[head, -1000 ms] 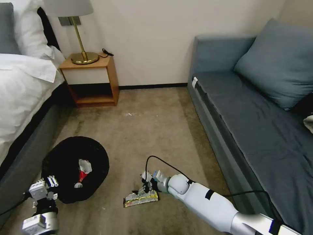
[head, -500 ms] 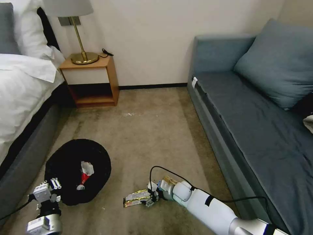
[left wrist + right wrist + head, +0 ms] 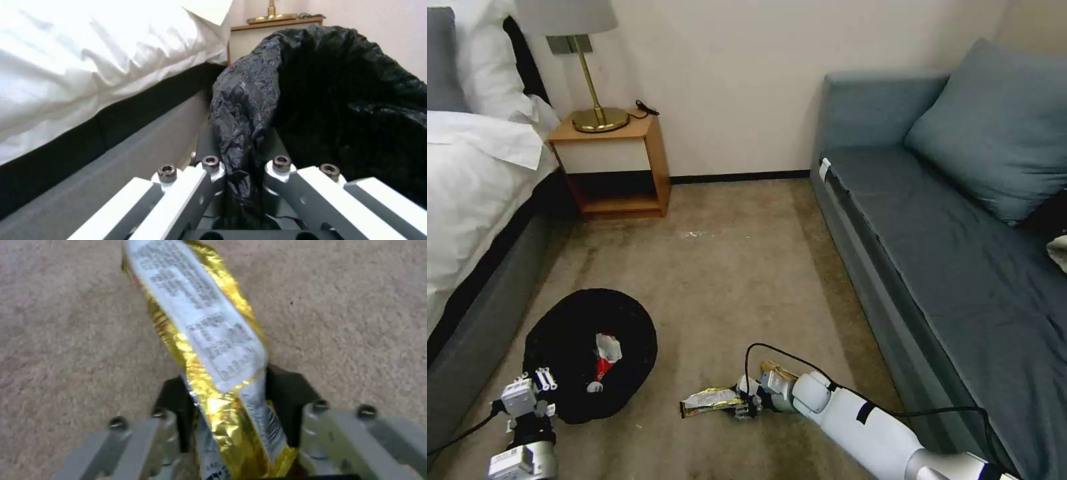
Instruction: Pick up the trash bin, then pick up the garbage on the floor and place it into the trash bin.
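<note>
We are on tan carpet (image 3: 727,267) between a bed (image 3: 474,200) and a grey sofa (image 3: 947,233), open floor ahead. Our left gripper (image 3: 242,173) pinches one black trash bin (image 3: 590,353) by its bag rim beside the bed. Our right gripper (image 3: 231,400) is closing on one gold wrapper (image 3: 710,400) low over the carpet

The trash bin (image 3: 590,353) is round and black, lined with a crinkled glossy black bag, tilted beside the bed's grey base, its rim pinched at the near edge. Inside lie a red snack bag (image 3: 602,363) and white scraps. The gold wrapper (image 3: 710,401), with its white printed panel, lies flat on the carpet, one end between the closing jaws.
</note>
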### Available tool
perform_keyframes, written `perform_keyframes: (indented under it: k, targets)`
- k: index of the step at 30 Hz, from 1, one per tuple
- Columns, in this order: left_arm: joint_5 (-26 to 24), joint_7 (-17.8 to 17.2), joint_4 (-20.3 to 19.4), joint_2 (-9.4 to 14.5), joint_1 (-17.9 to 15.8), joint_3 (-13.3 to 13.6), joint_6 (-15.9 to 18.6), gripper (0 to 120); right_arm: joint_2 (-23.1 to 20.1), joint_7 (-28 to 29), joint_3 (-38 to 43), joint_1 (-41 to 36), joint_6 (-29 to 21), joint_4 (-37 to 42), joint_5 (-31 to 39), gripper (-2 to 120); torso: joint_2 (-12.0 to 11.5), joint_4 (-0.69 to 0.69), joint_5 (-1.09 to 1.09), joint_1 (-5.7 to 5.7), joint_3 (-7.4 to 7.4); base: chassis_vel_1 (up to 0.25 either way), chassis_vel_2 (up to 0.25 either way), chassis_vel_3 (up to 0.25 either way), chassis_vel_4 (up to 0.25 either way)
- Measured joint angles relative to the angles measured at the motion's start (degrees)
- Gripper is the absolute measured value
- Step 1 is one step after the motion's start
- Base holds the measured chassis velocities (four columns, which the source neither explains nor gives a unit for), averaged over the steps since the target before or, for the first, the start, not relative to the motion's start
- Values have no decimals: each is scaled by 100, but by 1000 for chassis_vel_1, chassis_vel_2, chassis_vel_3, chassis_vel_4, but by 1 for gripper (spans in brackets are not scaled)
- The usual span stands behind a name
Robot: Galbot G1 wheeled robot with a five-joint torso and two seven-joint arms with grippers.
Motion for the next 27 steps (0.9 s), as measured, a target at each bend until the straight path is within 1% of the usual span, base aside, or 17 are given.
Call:
perform_keyframes:
  k: [4,5,8,9,15,20,22,23,24,27]
  targets:
    - [0,5,2,2,12,0,-11,5,-28,27,-22,-6,-1,131,134,20,0,0,0,0,2,0,0,0,0]
    - [0,5,2,2,12,0,-11,5,-28,27,-22,-6,-1,131,134,20,0,0,0,0,2,0,0,0,0]
    - [0,16,6,5,21,1,-29,5,-48,90,7,-4,16,266,269,8,-1,0,0,0,2,0,0,0,0]
    - [0,18,14,7,21,3,-36,5,-52,119,33,-2,23,312,314,2,0,0,0,0,1,0,0,0,0]
    - [0,25,26,18,25,20,-50,5,-75,242,130,23,48,553,503,0,0,0,0,0,1,0,0,0,0]
    - [-1,44,34,39,38,36,-73,5,-67,462,310,64,111,834,892,0,-1,0,0,0,1,0,0,0,0]
    - [1,82,72,46,56,44,-135,5,-7,789,359,115,232,949,1369,0,-1,0,-1,0,1,0,0,0,0]
    - [5,93,91,46,66,48,-157,5,47,1082,347,151,292,1043,1817,0,-1,0,0,0,1,0,0,0,0]
    - [5,93,91,46,66,48,-157,5,47,1082,347,151,292,1043,1817,0,-1,0,0,0,1,0,0,0,0]
    - [23,98,114,34,87,63,-185,5,212,1599,264,258,427,1408,2855,0,-1,1,0,0,1,0,0,0,0]
